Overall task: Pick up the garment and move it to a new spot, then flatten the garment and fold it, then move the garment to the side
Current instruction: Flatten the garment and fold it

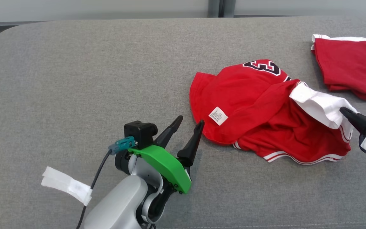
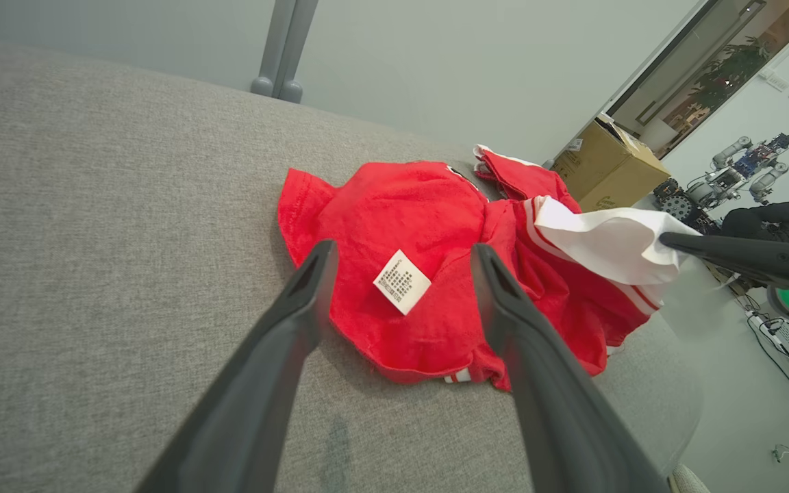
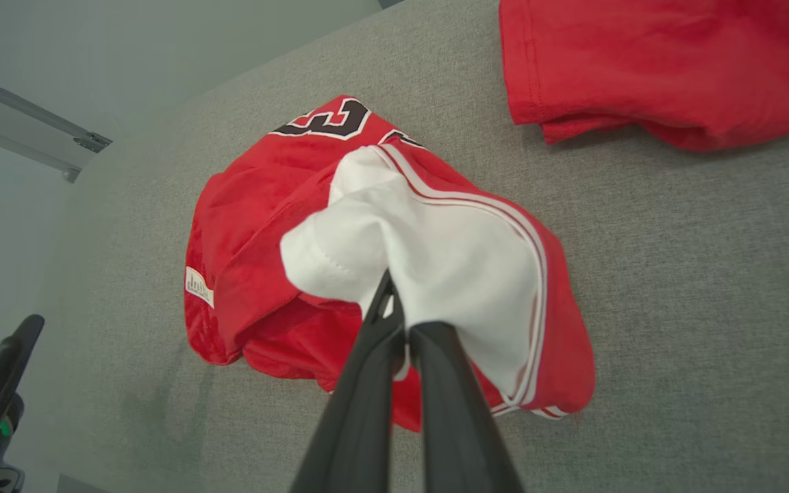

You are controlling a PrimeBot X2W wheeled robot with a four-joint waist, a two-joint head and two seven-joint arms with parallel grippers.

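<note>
A crumpled red garment [image 1: 259, 111] with white trim, a black number and a white care label lies on the grey table [image 1: 75, 79], right of centre. Its white sleeve [image 1: 319, 106] is pinched and lifted by my right gripper [image 1: 343, 110], which comes in from the right edge; in the right wrist view the fingers [image 3: 394, 356] are shut on the white cloth [image 3: 435, 260]. My left gripper [image 1: 190, 122] stands open just left of the garment's near edge, holding nothing. In the left wrist view the label [image 2: 401, 281] shows between the spread fingers [image 2: 305, 294].
A second red garment [image 1: 351, 66], folded, lies at the table's far right. A white strip of tape [image 1: 65, 184] is stuck to the cable beside my left forearm. Beyond the table's right edge are a cardboard box [image 2: 607, 168] and other equipment on the floor.
</note>
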